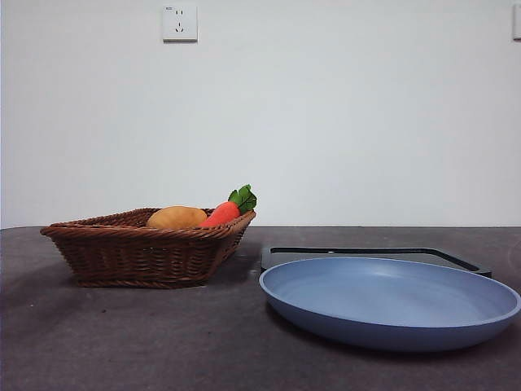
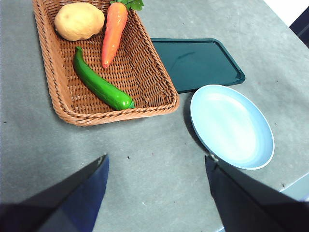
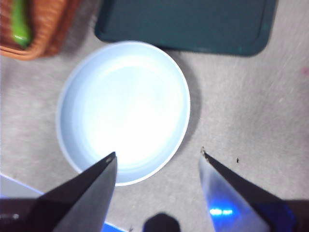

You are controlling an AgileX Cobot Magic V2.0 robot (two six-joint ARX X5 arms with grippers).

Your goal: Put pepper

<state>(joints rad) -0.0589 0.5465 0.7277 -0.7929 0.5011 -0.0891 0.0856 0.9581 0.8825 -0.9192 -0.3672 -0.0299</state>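
The glossy green pepper [image 2: 100,86] lies inside the wicker basket [image 2: 159,101], beside an orange carrot [image 2: 114,32] and a tan potato [image 2: 79,21]. In the right wrist view only its tip [image 3: 20,24] shows. In the front view the basket wall [image 1: 146,252] hides the pepper. The empty blue plate [image 1: 391,326] sits to the right of the basket; it also shows in both wrist views [image 2: 241,145] [image 3: 77,145]. My left gripper [image 2: 155,162] is open, high above the table near the basket. My right gripper [image 3: 158,157] is open, high above the plate's edge.
A dark green tray [image 2: 198,60] lies flat behind the plate, next to the basket; it also shows in the front view [image 1: 366,252] and the right wrist view [image 3: 193,24]. The carrot [image 1: 224,213] and potato [image 1: 176,217] stick up above the basket rim.
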